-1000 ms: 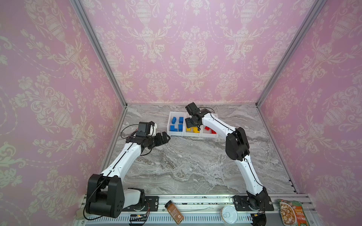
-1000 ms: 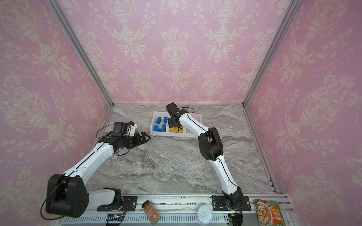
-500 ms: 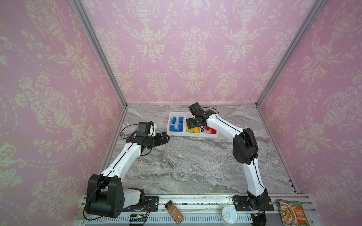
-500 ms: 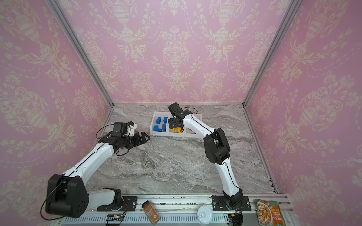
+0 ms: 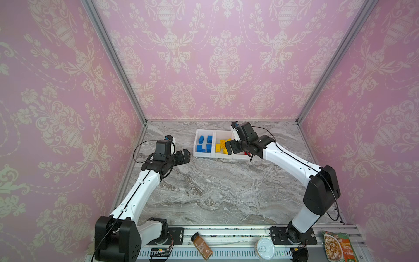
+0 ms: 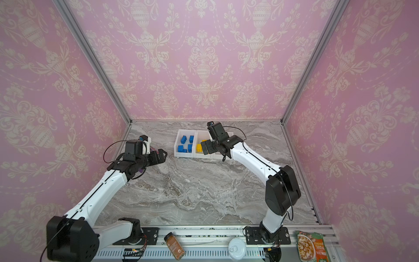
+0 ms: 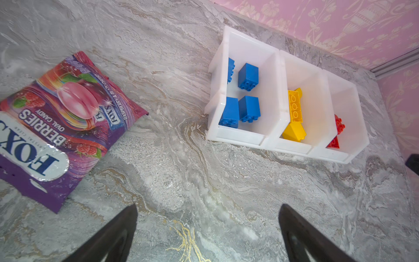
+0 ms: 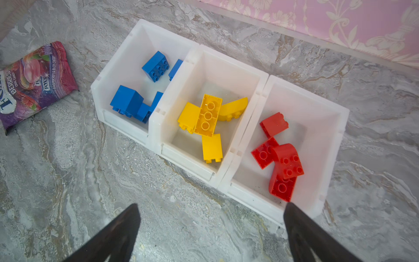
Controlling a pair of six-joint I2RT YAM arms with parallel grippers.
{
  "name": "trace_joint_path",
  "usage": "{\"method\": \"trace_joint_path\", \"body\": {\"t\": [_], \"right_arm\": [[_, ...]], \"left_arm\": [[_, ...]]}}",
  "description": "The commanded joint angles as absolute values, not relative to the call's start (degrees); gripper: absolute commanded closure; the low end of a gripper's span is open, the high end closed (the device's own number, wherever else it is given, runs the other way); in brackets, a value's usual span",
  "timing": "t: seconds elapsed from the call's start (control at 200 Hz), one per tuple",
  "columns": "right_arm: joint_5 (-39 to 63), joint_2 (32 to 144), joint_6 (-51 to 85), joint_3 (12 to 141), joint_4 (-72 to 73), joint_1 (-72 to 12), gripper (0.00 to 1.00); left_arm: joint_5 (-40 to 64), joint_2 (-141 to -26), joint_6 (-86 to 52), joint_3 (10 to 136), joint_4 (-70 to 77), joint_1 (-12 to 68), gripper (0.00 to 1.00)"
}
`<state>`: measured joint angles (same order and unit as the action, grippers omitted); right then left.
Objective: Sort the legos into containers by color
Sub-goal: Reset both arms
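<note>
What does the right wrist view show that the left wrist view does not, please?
Only the right wrist view shows the red legos nearly whole, about four pieces in the end bin; the left wrist view catches only slivers of them. Only the left wrist view shows the enclosure's corner post and a dark part cut off by the frame. Both show the three joined containers, the blue legos, yellow legos, candy bag and marble table.

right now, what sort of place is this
Probably a staged robot test booth, not a home: wallpapered panels in metal framing, marble-print tabletop, a left arm and right arm bolted to a front rail.
</note>
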<state>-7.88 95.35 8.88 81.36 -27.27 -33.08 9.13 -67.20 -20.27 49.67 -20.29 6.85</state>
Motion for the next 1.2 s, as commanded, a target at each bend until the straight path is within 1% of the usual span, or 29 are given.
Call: {"method": "trace_joint_path", "body": {"t": [0.0, 0.185, 0.225, 0.44, 0.64, 0.74, 0.901, 1.191], "right_arm": [[-9.11, 90.61, 5.62, 76.49, -23.43, -32.10, 0.00], [-9.50, 84.53, 4.53, 67.98, -19.76, -26.70, 0.00], [-10.28, 83.14, 4.03, 63.81, -17.97, -25.03, 0.00], [-10.24, 75.86, 3.08, 48.43, -4.36, -15.73, 0.00], [-8.64, 74.18, 2.46, 37.99, 8.44, -7.44, 0.00], [-10.28, 73.96, 1.06, 33.74, 14.38, -5.60, 0.00], [-9.86, 75.01, 0.25, 30.58, 19.99, -2.84, 0.00], [-6.57, 77.49, -2.72, 23.60, 35.60, -2.51, 0.00]], "left_arm": [[2.57, -64.87, -15.96, 47.08, -13.95, 6.47, 0.01], [-3.18, -62.58, -10.44, 42.37, -2.96, 6.42, 0.01], [-4.13, -62.67, -9.08, 40.07, -0.51, 6.40, 0.01], [-5.94, -63.18, -3.57, 32.01, 14.12, 6.24, 0.01], [-7.42, -65.54, -1.93, 26.71, 21.57, 4.90, 0.01], [-6.43, -66.76, -1.85, 24.75, 25.35, 4.02, 0.01], [-7.05, -70.09, -1.84, 22.60, 29.85, 2.49, 0.01], [-7.57, -79.39, -0.05, 19.36, 47.63, 0.49, 0.01]]}}
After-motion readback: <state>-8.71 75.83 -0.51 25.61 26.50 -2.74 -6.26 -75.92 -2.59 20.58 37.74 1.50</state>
